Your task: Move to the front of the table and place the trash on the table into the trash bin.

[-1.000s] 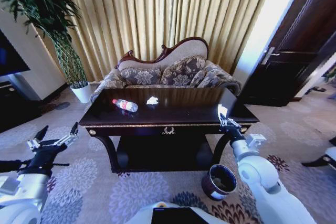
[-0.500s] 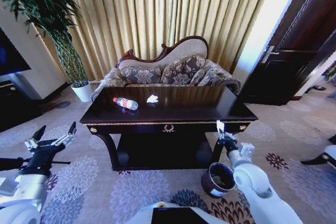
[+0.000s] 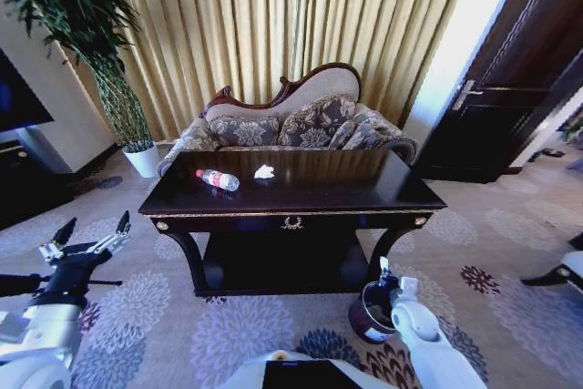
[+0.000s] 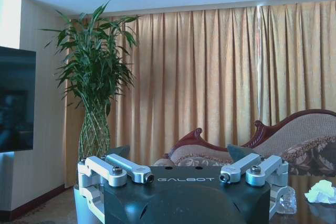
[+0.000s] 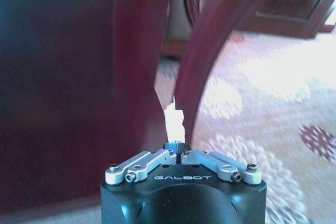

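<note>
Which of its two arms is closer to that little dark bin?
Right. The right tool, pinching a paper scrap, hangs just above the bin; the left tool is across the table's front.

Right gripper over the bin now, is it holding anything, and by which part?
Yes. The right gripper is shut on a white paper piece, pinched at its lower end, just above the trash bin. The left gripper is open, holding nothing.
</note>
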Controlling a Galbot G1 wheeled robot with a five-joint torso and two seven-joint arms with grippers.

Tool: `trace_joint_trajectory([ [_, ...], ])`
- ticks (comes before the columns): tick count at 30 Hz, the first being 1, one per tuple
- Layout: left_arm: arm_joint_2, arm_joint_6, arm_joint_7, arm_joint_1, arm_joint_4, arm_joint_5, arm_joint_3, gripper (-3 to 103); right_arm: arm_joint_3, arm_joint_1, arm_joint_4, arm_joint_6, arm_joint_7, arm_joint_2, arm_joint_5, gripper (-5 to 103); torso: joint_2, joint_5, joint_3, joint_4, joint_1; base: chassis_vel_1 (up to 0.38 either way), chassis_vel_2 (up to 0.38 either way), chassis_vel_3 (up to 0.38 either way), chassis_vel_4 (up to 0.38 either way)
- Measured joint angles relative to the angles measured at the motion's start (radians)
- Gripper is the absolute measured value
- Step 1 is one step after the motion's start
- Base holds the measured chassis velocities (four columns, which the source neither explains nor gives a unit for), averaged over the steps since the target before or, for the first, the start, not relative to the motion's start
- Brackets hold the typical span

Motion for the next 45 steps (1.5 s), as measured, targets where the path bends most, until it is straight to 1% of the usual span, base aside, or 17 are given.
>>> trace_joint_trajectory([
  [2,-0.003,-0.009,0.000,0.000,0.000,0.000,0.005,100,-0.004,0.041,-0.102,0.002,-0.006,0.005,-0.033,0,0.000,-0.0003,0.000,-0.0001,0.000,0.000,0.000,0.000,0.000],
  [9,-0.017,-0.017,-0.001,0.004,0.000,0.005,0.012,100,-0.003,0.109,-0.280,0.023,-0.008,0.030,-0.089,0,0.000,-0.0002,0.000,0.0002,0.000,0.000,0.000,0.000,0.000],
  [16,-0.019,-0.017,-0.003,0.009,0.000,0.005,0.003,100,0.002,0.139,-0.376,0.050,-0.009,0.044,-0.172,0,0.000,0.0000,0.000,0.0001,0.000,0.000,0.000,0.000,0.000],
  [17,-0.019,-0.017,-0.003,0.010,0.000,0.005,0.002,100,0.001,0.140,-0.378,0.052,-0.009,0.044,-0.183,-3,0.000,-0.0002,0.000,0.0001,0.000,0.000,0.000,0.000,0.000],
  [19,-0.021,-0.017,-0.003,0.011,0.000,0.005,0.002,100,0.001,0.143,-0.372,0.053,-0.009,0.047,-0.185,8,0.000,-0.0003,0.000,0.0000,0.000,0.000,0.000,0.000,0.000],
  [20,-0.021,-0.017,-0.003,0.011,0.000,0.005,0.002,100,0.001,0.143,-0.372,0.053,-0.009,0.047,-0.185,8,0.000,-0.0003,0.000,0.0000,0.000,0.000,0.000,0.000,0.000],
  [22,-0.021,-0.017,-0.003,0.011,0.000,0.005,0.002,100,0.002,0.146,-0.361,0.054,-0.007,0.050,-0.182,19,0.000,-0.0003,0.000,0.0003,0.000,0.000,0.000,0.000,0.000],
  [23,-0.021,-0.017,-0.003,0.011,0.000,0.005,0.002,100,0.002,0.146,-0.361,0.054,-0.007,0.050,-0.182,19,0.000,-0.0003,0.000,0.0003,0.000,0.000,0.000,0.000,0.000],
  [27,-0.023,-0.017,-0.003,0.012,0.000,0.004,0.002,100,0.002,0.144,-0.347,0.056,-0.006,0.047,-0.179,40,0.000,-0.0002,0.000,0.0001,0.000,0.000,0.000,0.000,0.000],
  [32,-0.023,-0.016,-0.003,0.011,0.000,0.004,0.003,100,0.002,0.140,-0.338,0.056,-0.006,0.044,-0.176,51,0.000,-0.0001,0.000,0.0001,0.000,0.000,0.000,0.000,0.000],
  [35,-0.024,-0.016,-0.003,0.012,0.000,0.004,0.004,100,0.004,0.135,-0.332,0.056,-0.006,0.042,-0.172,67,0.000,-0.0002,0.000,0.0001,0.000,0.000,0.000,0.000,0.000],
  [36,-0.024,-0.016,-0.003,0.012,0.000,0.004,0.004,100,0.004,0.135,-0.332,0.056,-0.006,0.042,-0.172,67,0.000,-0.0002,0.000,0.0001,0.000,0.000,0.000,0.000,0.000],
  [38,-0.024,-0.016,-0.003,0.015,0.000,0.004,0.004,100,0.005,0.134,-0.331,0.056,-0.006,0.042,-0.168,78,0.000,-0.0002,0.000,0.0001,0.000,0.000,0.000,0.000,0.000],
  [39,-0.024,-0.016,-0.003,0.015,0.000,0.004,0.004,100,0.005,0.134,-0.331,0.056,-0.006,0.042,-0.168,78,0.000,-0.0002,0.000,0.0001,0.000,0.000,0.000,0.000,0.000],
  [41,-0.024,-0.016,-0.003,0.016,0.000,0.004,0.003,100,0.007,0.133,-0.331,0.056,-0.006,0.042,-0.167,89,0.000,-0.0002,0.000,0.0001,0.000,0.000,0.000,0.000,0.000],
  [42,-0.024,-0.016,-0.003,0.016,0.000,0.004,0.003,100,0.007,0.132,-0.331,0.056,-0.005,0.042,-0.166,89,0.000,-0.0002,0.000,0.0001,0.000,0.000,0.000,0.000,0.000],
  [45,-0.024,-0.016,-0.002,0.016,0.000,0.003,0.002,100,0.008,0.132,-0.329,0.056,-0.005,0.042,-0.162,97,0.000,-0.0002,0.000,0.0001,0.000,0.000,0.000,0.000,0.000],
])
